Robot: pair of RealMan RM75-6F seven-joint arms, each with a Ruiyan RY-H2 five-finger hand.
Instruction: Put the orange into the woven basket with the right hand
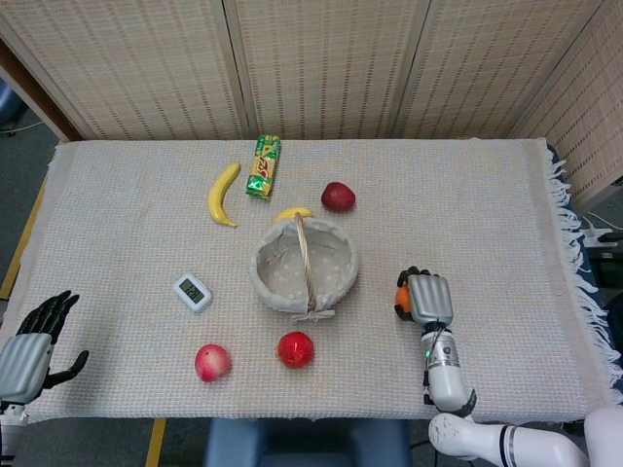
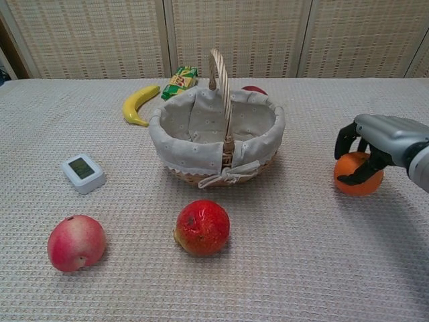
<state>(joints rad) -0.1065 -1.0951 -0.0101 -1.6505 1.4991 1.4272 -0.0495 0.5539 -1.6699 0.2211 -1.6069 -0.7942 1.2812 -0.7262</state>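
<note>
The orange (image 1: 399, 296) (image 2: 359, 185) sits on the cloth to the right of the woven basket (image 1: 255, 269) (image 2: 188, 155), which has a pale lining and an upright handle. My right hand (image 1: 428, 297) (image 2: 379, 137) lies over the orange, fingers curled down its far and left sides and the thumb across its front, gripping it. In the head view the hand hides most of the fruit. The orange still touches the table. My left hand (image 1: 31, 348) hangs at the table's front left corner, fingers apart and holding nothing.
Near the front lie a red fruit (image 1: 295, 348) (image 2: 202, 227) and a pink apple (image 1: 211, 362) (image 2: 76, 241). A white timer (image 1: 193, 292) (image 2: 83, 172) is left of the basket. Behind it are a banana (image 1: 223, 193), a green packet (image 1: 263, 165) and a dark apple (image 1: 338, 196).
</note>
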